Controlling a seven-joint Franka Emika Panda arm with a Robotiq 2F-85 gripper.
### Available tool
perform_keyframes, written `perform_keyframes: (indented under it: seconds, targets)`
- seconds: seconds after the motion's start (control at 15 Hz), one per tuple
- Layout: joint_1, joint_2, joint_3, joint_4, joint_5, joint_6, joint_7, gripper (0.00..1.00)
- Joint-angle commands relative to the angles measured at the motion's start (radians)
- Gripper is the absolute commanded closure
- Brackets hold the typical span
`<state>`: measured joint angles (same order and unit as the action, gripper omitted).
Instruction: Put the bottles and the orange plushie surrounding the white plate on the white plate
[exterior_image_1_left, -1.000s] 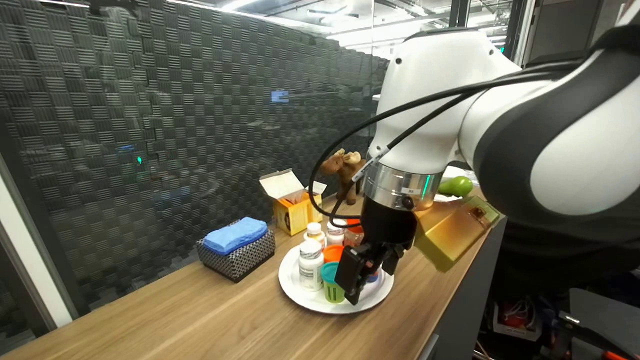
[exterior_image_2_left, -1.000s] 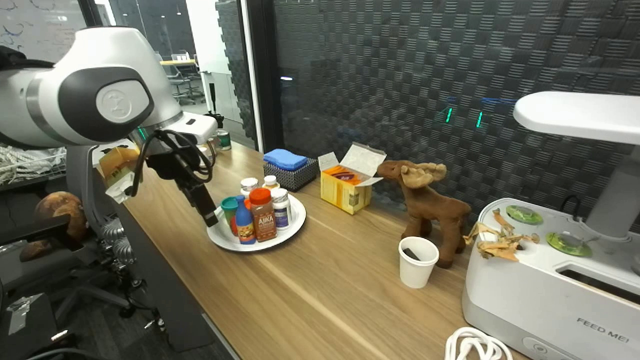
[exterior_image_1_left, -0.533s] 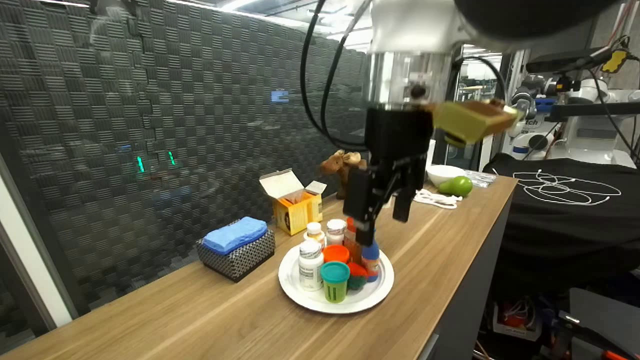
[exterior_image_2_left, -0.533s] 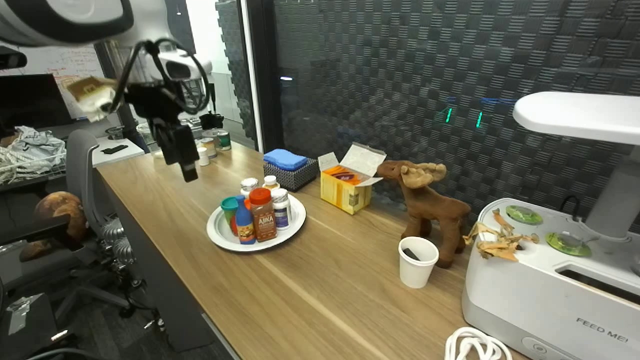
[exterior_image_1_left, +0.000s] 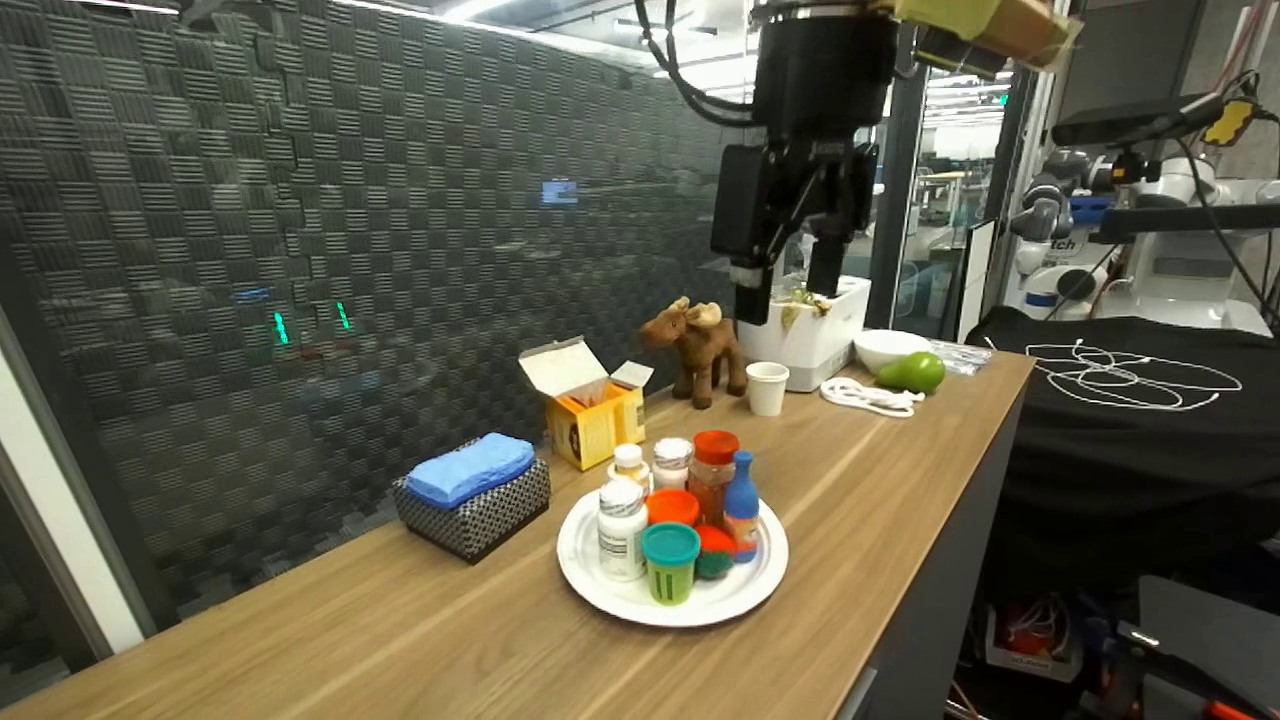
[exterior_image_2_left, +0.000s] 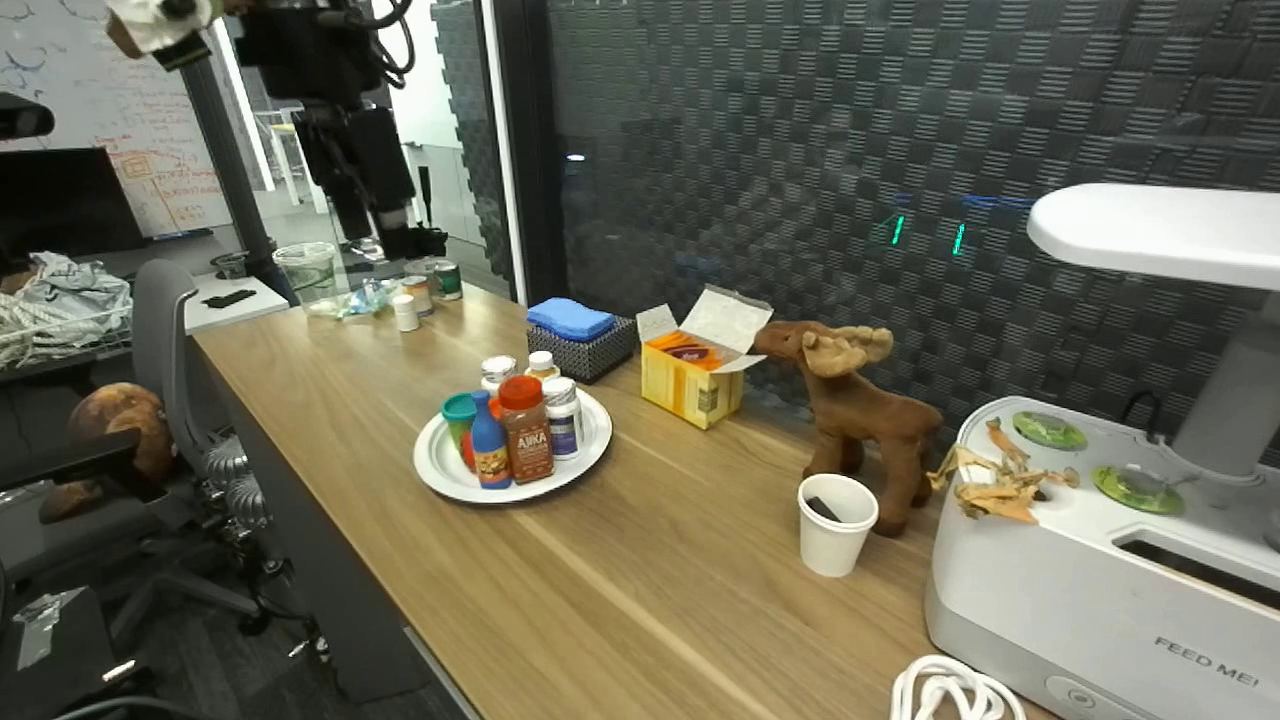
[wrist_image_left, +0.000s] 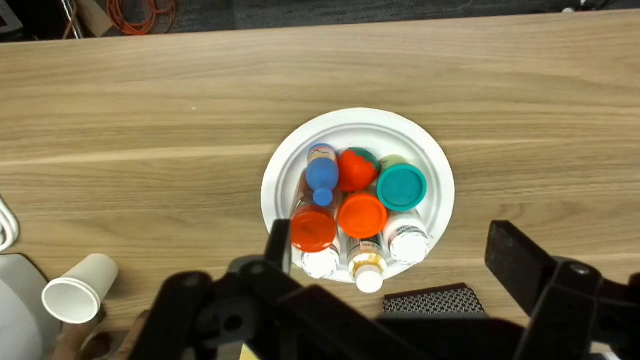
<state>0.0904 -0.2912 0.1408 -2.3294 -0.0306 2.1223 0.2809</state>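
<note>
Red-capped "AJIKA" bottle (exterior_image_2_left: 529, 446) on plate (exterior_image_2_left: 438, 464)

Both exterior views slant down on the white plate (exterior_image_1_left: 730, 597), the wrist view more steeply.

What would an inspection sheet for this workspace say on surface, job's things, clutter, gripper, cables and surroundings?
Surface: wooden counter, no spill seen.
Job's things: on the white plate, three white-capped bottles, red-capped jar, orange-lidded tub, green tub, blue bottle and plushie.
Clutter: open yellow box, blue cloth on black box, toy moose, paper cup, bowl, green pear, planter, far-end white bottle.
Gripper: open, above the counter, holding nothing.
Cables: white cord on the counter, black cables near the gripper, orange cord past the counter's edge.
Surroundings: dark wall, chair.
</note>
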Motion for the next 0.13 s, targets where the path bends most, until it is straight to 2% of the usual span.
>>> perform_keyframes:
  seconds: [0.0, 0.07]
  targets:
    - [-0.004, 0.008, 0.005, 0.000, 0.001, -0.001, -0.001, 0.00]
    - [-0.003, 0.013, 0.005, 0.000, 0.001, 0.000, -0.001, 0.00]
